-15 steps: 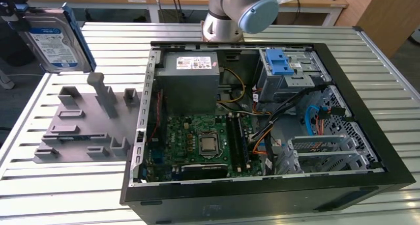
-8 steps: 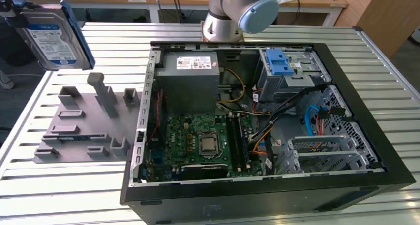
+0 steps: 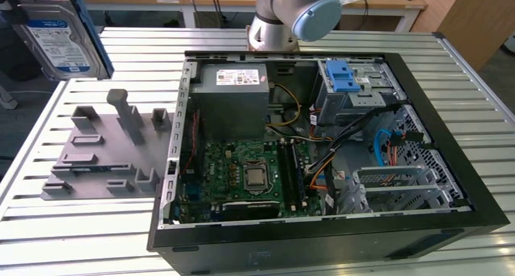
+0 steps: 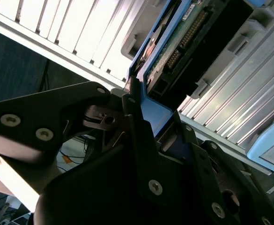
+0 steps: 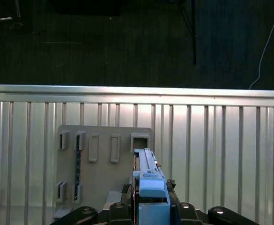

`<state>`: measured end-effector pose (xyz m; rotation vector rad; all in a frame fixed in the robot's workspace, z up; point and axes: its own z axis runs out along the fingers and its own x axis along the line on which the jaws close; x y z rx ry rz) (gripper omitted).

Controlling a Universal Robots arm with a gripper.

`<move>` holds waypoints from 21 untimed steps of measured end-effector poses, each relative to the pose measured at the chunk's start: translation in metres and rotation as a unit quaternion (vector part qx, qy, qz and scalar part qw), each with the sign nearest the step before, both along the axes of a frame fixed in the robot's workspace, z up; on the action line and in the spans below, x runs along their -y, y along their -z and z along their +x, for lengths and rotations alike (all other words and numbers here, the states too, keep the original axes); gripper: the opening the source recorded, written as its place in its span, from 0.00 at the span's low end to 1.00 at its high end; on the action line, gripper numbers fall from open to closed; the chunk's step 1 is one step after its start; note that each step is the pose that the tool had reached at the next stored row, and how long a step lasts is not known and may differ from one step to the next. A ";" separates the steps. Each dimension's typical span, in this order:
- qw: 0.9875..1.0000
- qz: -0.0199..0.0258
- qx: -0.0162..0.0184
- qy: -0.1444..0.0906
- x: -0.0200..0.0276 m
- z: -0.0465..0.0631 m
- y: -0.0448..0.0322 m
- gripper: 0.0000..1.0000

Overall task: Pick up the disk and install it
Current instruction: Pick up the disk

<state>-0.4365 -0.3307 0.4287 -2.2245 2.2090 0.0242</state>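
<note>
The gripper is closed on the disk. Its black fingers pinch the blue rail frame at one short end, and the rest of the drive juts out past the fingertips. In the exterior view the disk hangs in the air, label showing, well above the tabletop. It is clear of the grey holder plate, which lies beneath the gripper and a little to one side of the drive.

The step in hand looks like carrying the held disk to the open computer case, which sits well away from the gripper, across the tabletop beyond the holder plate.

The grip is on plastic at one end only, so the long free end could swing or lever in the fingers. Slow, smooth motion and gentle turns of the wrist would suit it. How deeply the fingers bite the rail is hard to judge from the second wrist view, so the hold should be treated as light.

The drive bay at the near right of the case in the exterior view is narrow, and loose cables lie close beside it. The disk would do best squared to the bay's rails well before it reaches the case wall, with the free end kept off the cables and the metal edges.
</note>
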 end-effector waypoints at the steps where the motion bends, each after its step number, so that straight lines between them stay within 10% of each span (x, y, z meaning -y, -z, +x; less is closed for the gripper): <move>1: 1.000 0.000 0.000 0.000 0.0000 0.000 -0.0019 0.36; 15: 1.000 0.000 0.000 0.000 0.0000 0.000 -0.0101 0.36; 21: 1.000 0.000 0.006 0.000 0.0000 0.000 -0.0109 0.36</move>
